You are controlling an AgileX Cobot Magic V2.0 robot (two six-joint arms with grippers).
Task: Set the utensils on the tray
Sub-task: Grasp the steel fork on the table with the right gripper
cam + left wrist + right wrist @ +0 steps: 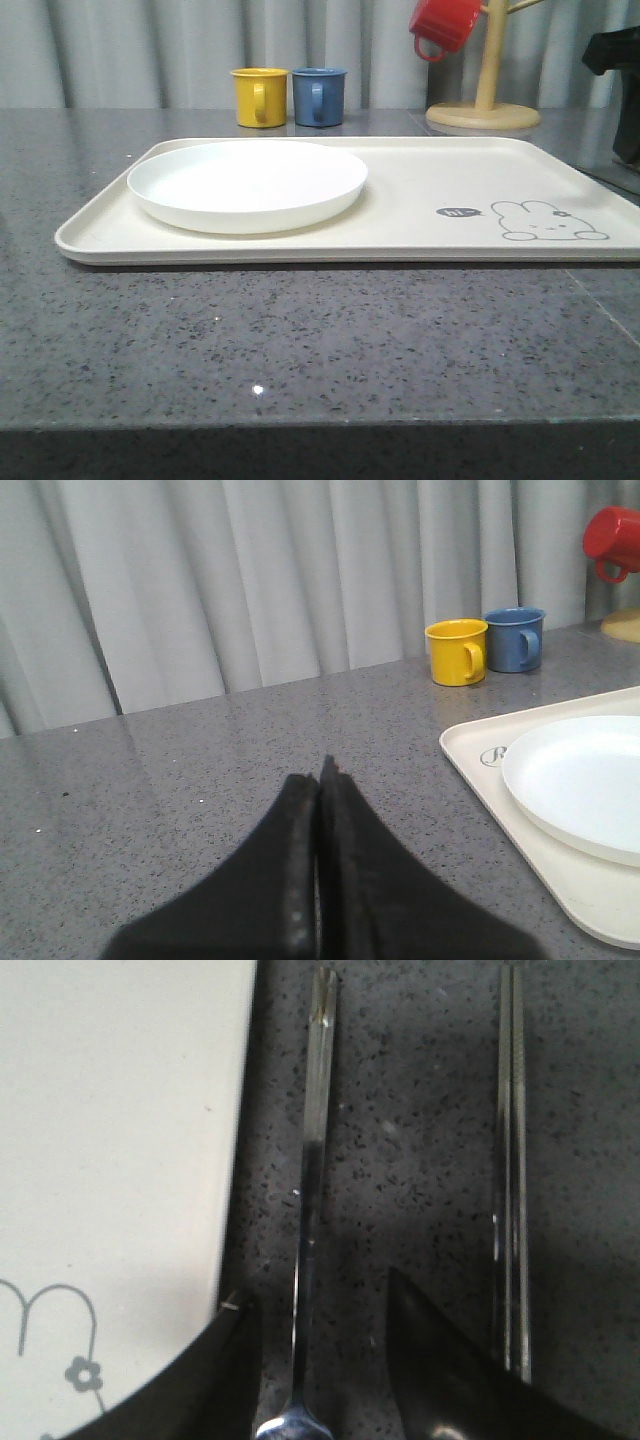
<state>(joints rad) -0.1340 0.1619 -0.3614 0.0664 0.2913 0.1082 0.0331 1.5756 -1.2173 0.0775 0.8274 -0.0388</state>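
Note:
The cream tray [420, 200] with a rabbit drawing lies across the table, and the white plate [247, 183] sits on its left part. In the right wrist view, a slim metal utensil handle [313, 1160] lies on the counter just beside the tray's edge [120, 1140]. Its head is cut off by the frame, so I cannot tell spoon from fork. My right gripper [318, 1290] is open, one finger on each side of that handle. A pair of metal chopsticks [511, 1160] lies parallel, further from the tray. My left gripper [322, 772] is shut and empty over bare counter, left of the tray [480, 770] and plate [585, 780].
A yellow mug [259, 96] and a blue mug [319, 96] stand behind the tray. A red mug [444, 24] hangs on a wooden mug tree [484, 110] at the back right. A dark shape [615, 60] sits at the right edge.

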